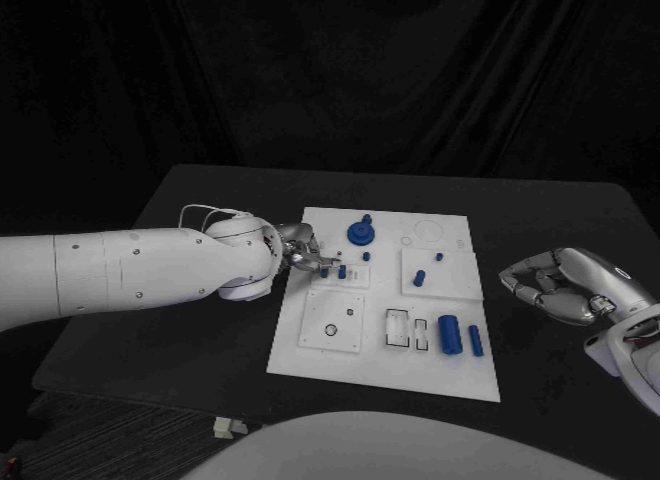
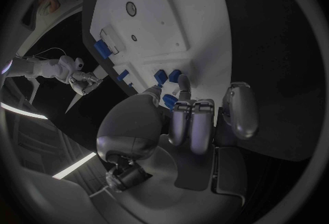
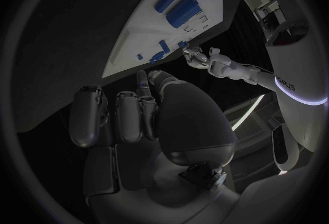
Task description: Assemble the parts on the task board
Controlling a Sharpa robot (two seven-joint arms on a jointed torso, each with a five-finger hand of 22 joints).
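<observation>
My left hand (image 1: 299, 252) reaches for a small blue peg (image 2: 170, 101) on the board (image 1: 431, 375); it looks rigid, light, slippery, best held by its sides, while my right hand (image 1: 561, 285) curls on nothing.

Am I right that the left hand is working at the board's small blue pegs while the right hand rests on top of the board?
Not quite. In the head view the right hand is off the task board, beside its edge. The left hand is indeed at the small blue pegs.

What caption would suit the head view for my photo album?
Left robot hand reaches among small blue pegs on the flat white task board, while the right robot hand waits curled beside it.
</observation>
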